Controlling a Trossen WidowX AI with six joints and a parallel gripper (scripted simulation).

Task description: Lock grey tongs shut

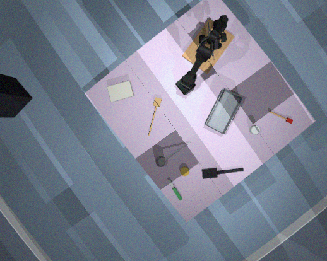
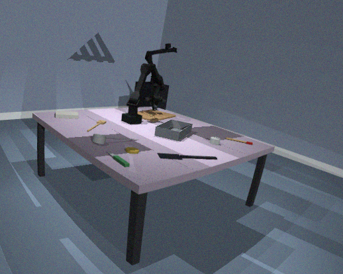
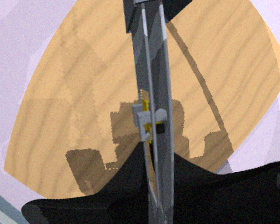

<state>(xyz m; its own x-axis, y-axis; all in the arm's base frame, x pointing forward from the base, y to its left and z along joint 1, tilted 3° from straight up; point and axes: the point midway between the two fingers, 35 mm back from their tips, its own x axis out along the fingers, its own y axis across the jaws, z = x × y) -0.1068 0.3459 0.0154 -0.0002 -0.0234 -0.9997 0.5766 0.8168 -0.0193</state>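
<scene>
My gripper (image 3: pixel 147 146) (image 2: pixel 155 108) is shut on the grey tongs (image 3: pixel 167 75). It hangs above the wooden board (image 1: pixel 191 53) (image 2: pixel 169 116) (image 3: pixel 45 125), pointing down in the wrist view. The tongs run up and down through the wrist view, their arms close together. A small grey and yellow part (image 3: pixel 148 117) shows at mid-length. The thin shadow beside them is apart from them, on the board. Whether the lock is engaged cannot be seen. The arm hides much of the tongs in the top and exterior views. The grey roasting tin (image 1: pixel 214 129) (image 2: pixel 167 134) holds no tongs.
A pale block (image 1: pixel 120 91) and a wooden spatula (image 1: pixel 157 102) lie left of the arm base (image 1: pixel 185 86). A grey cup (image 1: pixel 160 161), a yellow disc (image 1: pixel 185 171), a green-handled tool (image 1: pixel 177 194) and a black tool (image 1: pixel 209 173) are farther off. A white pot (image 1: pixel 255 129) stands beyond the tin.
</scene>
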